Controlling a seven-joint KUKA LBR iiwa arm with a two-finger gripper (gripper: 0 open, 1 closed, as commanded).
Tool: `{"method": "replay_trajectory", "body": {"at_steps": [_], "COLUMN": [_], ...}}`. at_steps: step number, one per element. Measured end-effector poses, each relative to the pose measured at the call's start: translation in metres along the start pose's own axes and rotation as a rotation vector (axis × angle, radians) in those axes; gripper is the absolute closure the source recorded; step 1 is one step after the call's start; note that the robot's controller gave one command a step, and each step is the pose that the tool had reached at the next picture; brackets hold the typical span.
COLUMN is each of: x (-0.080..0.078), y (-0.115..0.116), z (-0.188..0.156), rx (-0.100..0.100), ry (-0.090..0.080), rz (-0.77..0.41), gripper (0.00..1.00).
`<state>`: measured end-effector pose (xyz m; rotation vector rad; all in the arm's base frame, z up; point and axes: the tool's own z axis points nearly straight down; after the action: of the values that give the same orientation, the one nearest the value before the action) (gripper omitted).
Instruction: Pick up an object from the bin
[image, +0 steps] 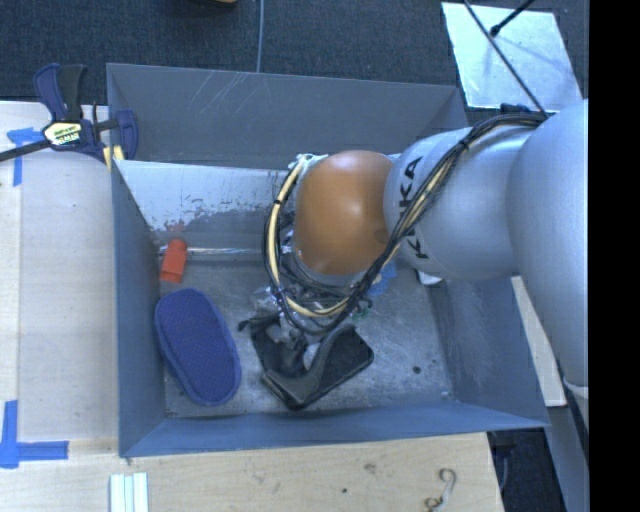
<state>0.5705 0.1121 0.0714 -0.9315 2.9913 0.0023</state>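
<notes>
One flat black case (325, 368) is lying by the bin's (300, 432) front wall, the gripper (285, 335) hanging over its left end, open or closed I cannot tell. So flat, it could be slipping free. Farther back, an orange block (174, 260) is sitting.

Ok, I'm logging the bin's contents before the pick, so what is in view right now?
grey metal bin: one, grey, middle of the view
small orange block: one, orange, back left of the floor, at the foot of the back wall
flat blue oval pad: one, dark blue, front left of the floor
flat black rectangular thing: one, black, front middle of the floor, below the tool
small white scrap: one, white, right side, partly hidden by the arm; kind unclear
silver-grey arm: one, reaching in from the right
rounded orange wrist cover: one, orange, with yellow and black cables looped around it
tool: one, dark, low over the black thing's left end
</notes>
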Motion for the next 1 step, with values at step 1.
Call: {"method": "replay_trajectory", "body": {"at_steps": [1], "x": [0.0026], "y": [0.0269], "z": [-0.0957], "rx": [0.002], "ry": [-0.002], "rz": [-0.054], "gripper": [1.00]}}
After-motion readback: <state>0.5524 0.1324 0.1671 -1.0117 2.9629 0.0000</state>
